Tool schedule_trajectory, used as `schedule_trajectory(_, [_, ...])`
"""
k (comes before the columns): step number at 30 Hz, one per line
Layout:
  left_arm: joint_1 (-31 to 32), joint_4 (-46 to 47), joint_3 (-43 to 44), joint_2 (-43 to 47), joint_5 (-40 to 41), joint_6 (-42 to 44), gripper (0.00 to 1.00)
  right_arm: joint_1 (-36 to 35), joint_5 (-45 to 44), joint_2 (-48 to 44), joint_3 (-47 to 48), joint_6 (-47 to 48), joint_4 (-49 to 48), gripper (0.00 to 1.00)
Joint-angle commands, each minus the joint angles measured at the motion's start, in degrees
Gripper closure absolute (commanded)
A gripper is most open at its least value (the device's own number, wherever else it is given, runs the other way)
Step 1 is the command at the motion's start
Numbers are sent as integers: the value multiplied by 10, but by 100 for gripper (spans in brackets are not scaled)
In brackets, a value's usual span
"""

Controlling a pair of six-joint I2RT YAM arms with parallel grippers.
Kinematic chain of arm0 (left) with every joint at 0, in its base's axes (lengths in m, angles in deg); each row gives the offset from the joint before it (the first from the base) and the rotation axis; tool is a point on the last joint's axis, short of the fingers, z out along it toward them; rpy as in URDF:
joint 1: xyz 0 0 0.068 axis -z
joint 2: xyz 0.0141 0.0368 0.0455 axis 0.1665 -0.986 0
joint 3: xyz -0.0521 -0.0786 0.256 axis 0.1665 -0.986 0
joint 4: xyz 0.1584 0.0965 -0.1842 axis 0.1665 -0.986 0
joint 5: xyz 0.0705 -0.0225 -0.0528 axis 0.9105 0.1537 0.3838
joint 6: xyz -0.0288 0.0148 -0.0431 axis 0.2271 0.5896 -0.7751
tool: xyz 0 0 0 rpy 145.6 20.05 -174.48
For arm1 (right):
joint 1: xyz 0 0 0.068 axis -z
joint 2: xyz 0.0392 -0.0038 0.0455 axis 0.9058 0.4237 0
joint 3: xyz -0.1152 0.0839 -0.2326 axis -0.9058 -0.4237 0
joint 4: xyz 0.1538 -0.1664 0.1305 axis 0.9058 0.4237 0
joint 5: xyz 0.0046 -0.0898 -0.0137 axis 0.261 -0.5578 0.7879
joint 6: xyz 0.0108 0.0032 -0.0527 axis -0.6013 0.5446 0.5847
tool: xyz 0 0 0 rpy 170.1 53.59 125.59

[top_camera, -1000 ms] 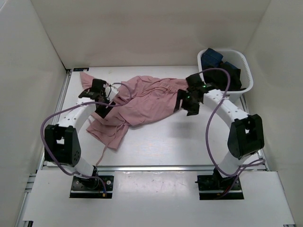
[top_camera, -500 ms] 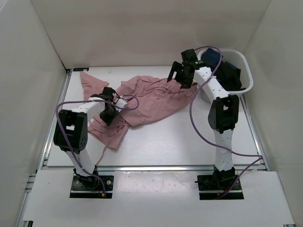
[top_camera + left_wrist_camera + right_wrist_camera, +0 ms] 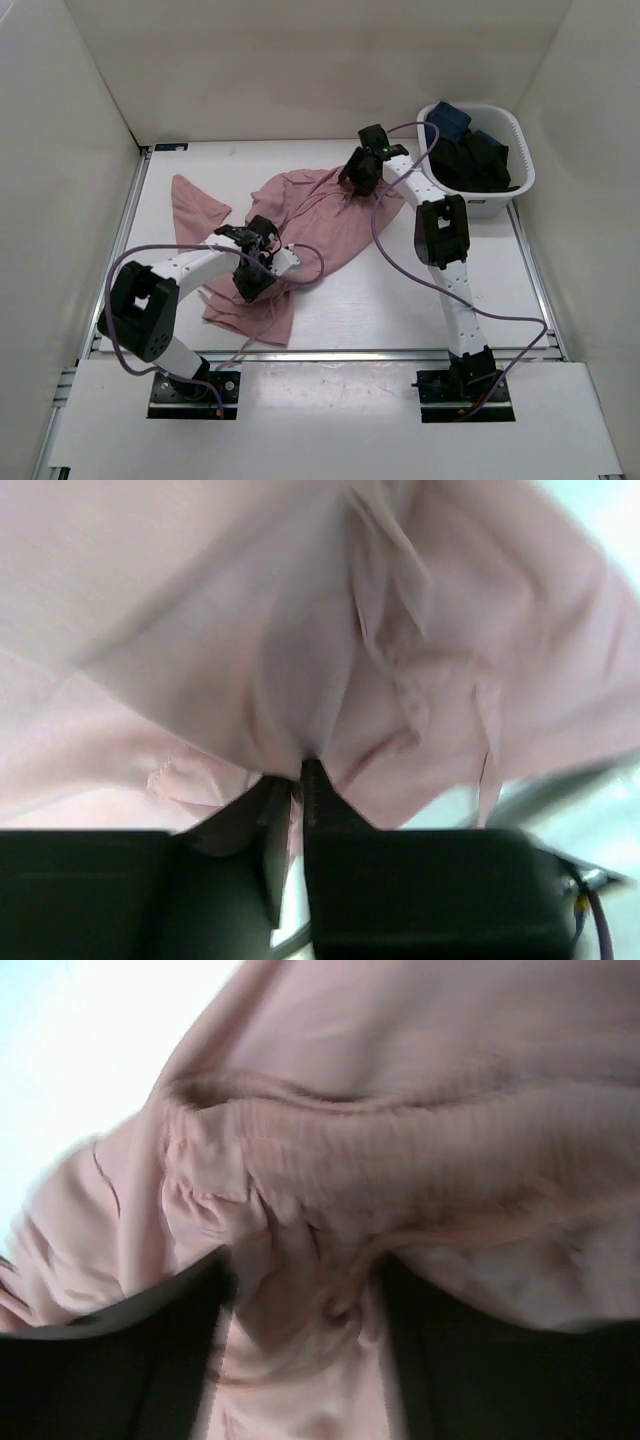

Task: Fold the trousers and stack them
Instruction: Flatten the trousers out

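The dusty-pink trousers (image 3: 320,215) lie crumpled across the middle of the table, one leg reaching to the far left and another down toward the front. My left gripper (image 3: 252,275) is low on the near leg; in the left wrist view its jaws (image 3: 297,780) are pinched shut on a fold of the trousers (image 3: 300,630). My right gripper (image 3: 355,175) is at the back right end of the cloth. In the right wrist view it (image 3: 305,1300) stands open astride the gathered waist (image 3: 400,1150), with bunched fabric and a drawstring between the fingers.
A white basket (image 3: 520,150) holding dark blue and black garments (image 3: 475,160) stands at the back right, close to my right arm. White walls close in the table (image 3: 380,290) on three sides.
My left gripper closed on the fabric and moved right and toward the front, dragging the leg. My right gripper swung to the back, down onto the waist, and its jaws have narrowed.
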Motion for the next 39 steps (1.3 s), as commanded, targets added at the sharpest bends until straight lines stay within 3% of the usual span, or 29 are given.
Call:
schedule_trajectory(1, [9,-50,-16,45,-26,7,76,-4,-17,27,21,-51,-21,45])
schedule_trajectory(2, [9,-57,-16,57,-12,-1,68,-4,-33,27,21,-51,-2,60])
schedule_trajectory(3, [9,-62,-16,65,-1,-1,64,-4,-41,18,21,-46,10,83])
schedule_trajectory(5, [9,-79,-9,85,38,-21,55,-4,-47,-22,-17,-19,27,90])
schedule_trajectory(6, [1,-85,-4,111,50,-21,39,-4,-57,-68,-38,-8,47,93])
schedule_trajectory(8, [-38,-105,-4,147,65,-21,28,-11,-96,-124,-125,16,74,99])
schedule_trajectory(13, [-141,-90,-43,208,154,17,17,-16,-132,-397,-346,11,69,100])
schedule_trajectory(14, [-161,-79,-51,217,164,39,14,-16,-132,-436,-426,1,69,100])
schedule_trajectory(16, [-224,-44,-58,223,170,47,12,-22,-141,-535,-480,-10,81,100])
schedule_trajectory(19, [-292,-30,-28,204,126,39,12,-38,-170,-630,-553,-21,108,100])
schedule_trajectory(22, [-357,-23,35,111,40,-1,12,-45,-175,-715,-619,-21,115,100])
schedule_trajectory(25, [-401,-23,120,9,-50,-49,17,-45,-184,-764,-667,-21,107,100])
schedule_trajectory(30, [-415,-37,225,-130,-77,-84,18,-45,-184,-798,-686,-16,98,100])
schedule_trajectory(36, [-425,-14,225,-205,-53,-90,11,-45,-204,-830,-686,-16,103,100])
schedule_trajectory(39, [-418,-36,239,-259,-98,-66,21,-45,-230,-842,-677,-16,109,100])
